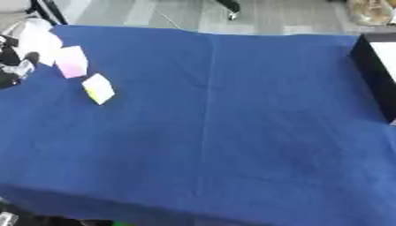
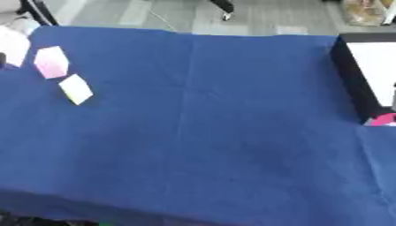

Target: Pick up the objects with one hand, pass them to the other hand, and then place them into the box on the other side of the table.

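Three things lie near the table's far left: a flat white packet [image 1: 37, 39] at the edge, a small pink cube [image 1: 72, 62] beside it, and a small pale yellow-white cube [image 1: 98, 88] a little nearer to me. A black and silver shape, my left hand [image 1: 17, 68], shows at the left edge just beside the white packet; I cannot tell whether it touches the packet. The box [image 2: 352, 84], black-walled with a white inside, stands at the right edge. A small pink shape [image 2: 383, 120] shows at its near corner. My right hand appears in neither view.
A blue cloth [image 1: 216, 132] covers the whole table, with a faint crease down its middle. Grey floor and a dark leg-like shape [image 1: 230, 8] lie beyond the far edge. A tan bag [image 1: 370, 11] sits on the floor at the far right.
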`<state>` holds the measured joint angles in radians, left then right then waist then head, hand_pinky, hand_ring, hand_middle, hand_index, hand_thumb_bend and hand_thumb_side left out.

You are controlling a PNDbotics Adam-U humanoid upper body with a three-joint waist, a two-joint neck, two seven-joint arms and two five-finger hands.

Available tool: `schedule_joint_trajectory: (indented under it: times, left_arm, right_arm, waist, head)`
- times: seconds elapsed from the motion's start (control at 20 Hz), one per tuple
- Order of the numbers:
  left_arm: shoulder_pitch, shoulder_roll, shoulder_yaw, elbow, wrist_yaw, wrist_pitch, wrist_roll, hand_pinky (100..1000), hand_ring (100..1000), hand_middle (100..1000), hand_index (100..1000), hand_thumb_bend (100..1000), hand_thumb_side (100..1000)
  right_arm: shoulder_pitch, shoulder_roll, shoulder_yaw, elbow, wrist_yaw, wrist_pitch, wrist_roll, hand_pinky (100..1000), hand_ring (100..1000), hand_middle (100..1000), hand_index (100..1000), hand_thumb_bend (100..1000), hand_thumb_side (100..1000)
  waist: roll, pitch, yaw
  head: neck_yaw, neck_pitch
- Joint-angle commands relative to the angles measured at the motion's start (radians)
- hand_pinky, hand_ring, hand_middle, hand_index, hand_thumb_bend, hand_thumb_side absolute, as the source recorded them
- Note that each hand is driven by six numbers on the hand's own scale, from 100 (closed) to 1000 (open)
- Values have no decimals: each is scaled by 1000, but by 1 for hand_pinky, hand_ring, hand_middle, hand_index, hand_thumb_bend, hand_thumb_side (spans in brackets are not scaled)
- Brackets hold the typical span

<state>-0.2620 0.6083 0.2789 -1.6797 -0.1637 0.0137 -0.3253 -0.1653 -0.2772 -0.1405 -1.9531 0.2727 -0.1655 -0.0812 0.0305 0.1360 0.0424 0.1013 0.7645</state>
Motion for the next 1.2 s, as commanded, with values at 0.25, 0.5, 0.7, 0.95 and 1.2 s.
schedule_joint_trajectory:
  times: [0.25, 0.5, 0.7, 0.95, 1.2]
  left_arm:
    - [-23, -79, -38, -165, 138, 61, -104, 683, 488, 418, 625, 100, 601]
    - [-41, -100, -107, -186, 146, 68, -197, 682, 487, 417, 624, 100, 608]
    - [-61, -104, -154, -182, 146, 62, -254, 682, 487, 417, 624, 100, 608]
    - [-91, -95, -208, -172, 147, 48, -315, 682, 489, 419, 625, 100, 603]
    - [-123, -79, -255, -159, 144, 29, -360, 683, 490, 420, 626, 100, 596]
  right_arm:
    - [-90, -71, 86, -18, 41, -51, 79, 822, 741, 769, 942, 100, 387]
    - [-175, -102, 166, -20, 73, -103, 148, 817, 752, 777, 936, 100, 317]
    - [-238, -113, 225, -18, 111, -150, 198, 816, 764, 787, 932, 100, 288]
    - [-312, -122, 284, -12, 145, -207, 254, 820, 779, 798, 930, 100, 276]
    - [-372, -123, 333, -7, 174, -261, 294, 829, 795, 809, 929, 100, 266]
  waist:
    - [-5, -21, 7]
    - [-7, -21, 10]
    - [-8, -20, 14]
    - [-10, -18, 17]
    - [-10, -15, 19]
  head:
    - [-56, 6]
    - [-82, 6]
    - [-93, 6]
    - [-97, 6]
    - [-98, 6]
